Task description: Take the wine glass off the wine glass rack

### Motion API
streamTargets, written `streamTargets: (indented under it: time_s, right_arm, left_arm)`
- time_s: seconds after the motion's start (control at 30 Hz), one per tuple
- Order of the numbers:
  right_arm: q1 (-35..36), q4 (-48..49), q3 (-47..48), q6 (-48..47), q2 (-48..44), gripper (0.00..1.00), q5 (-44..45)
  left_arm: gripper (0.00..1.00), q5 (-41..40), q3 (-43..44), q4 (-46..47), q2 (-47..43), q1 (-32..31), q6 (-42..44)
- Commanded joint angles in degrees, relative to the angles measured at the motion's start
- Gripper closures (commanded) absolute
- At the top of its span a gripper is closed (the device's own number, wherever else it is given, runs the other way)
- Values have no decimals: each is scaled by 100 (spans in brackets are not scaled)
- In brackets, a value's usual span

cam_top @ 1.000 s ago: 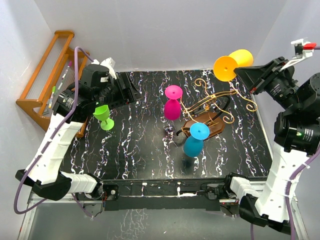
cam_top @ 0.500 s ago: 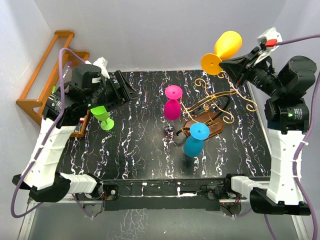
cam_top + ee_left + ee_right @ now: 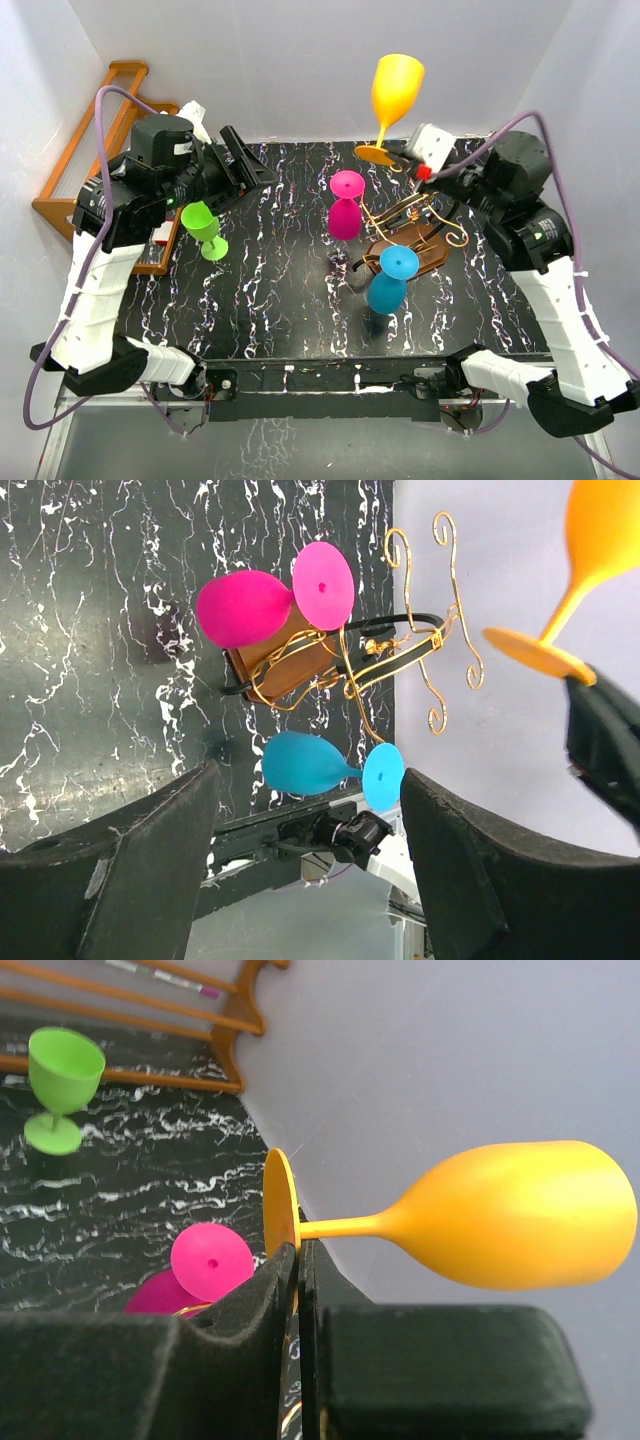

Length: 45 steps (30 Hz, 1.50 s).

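Note:
My right gripper (image 3: 397,158) is shut on the foot of an orange wine glass (image 3: 397,88) and holds it bowl-up in the air, clear of the gold wire rack (image 3: 432,205) and above its far side. In the right wrist view the fingers (image 3: 285,1290) pinch the foot's rim and the glass (image 3: 500,1215) sticks out sideways. A pink glass (image 3: 346,205) and a blue glass (image 3: 389,280) hang on the rack. My left gripper (image 3: 255,170) is open and empty at the left, facing the rack (image 3: 400,660).
A green glass (image 3: 205,228) stands on the black marbled table (image 3: 280,300) near my left gripper. An orange-brown wooden shelf (image 3: 95,150) holding pens stands at the far left. White walls close in at the back and sides.
My right arm has swung the orange glass left from the far right and turned it from lying sideways to bowl-up above the rack. My left arm rose slightly, still open.

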Motion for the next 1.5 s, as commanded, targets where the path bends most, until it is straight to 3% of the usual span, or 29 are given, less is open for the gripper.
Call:
streamTargets:
  time_s: [0.0, 0.17, 0.67, 1.03, 1.47]
  right_arm:
    - [935, -287, -328, -1920, -265, 92, 1171]
    - [2018, -644, -672, -2774, -311, 92, 2375]
    - [4213, -436, -1918, -3399, -790, 92, 3633]
    - [5072, -306, -2759, -3700, -1133, 92, 4115]
    - [5438, 460, -3590, -4022, -1675, 92, 4707]
  left_arm:
    - [30, 37, 372, -237, 28, -25, -79]
    - [30, -120, 548, -380, 71, -24, -80]
    - [30, -346, 577, -593, 165, -23, -316]
    - [30, 59, 244, -305, 152, -26, -629]
    - [29, 760, -205, -174, 221, -24, -873]
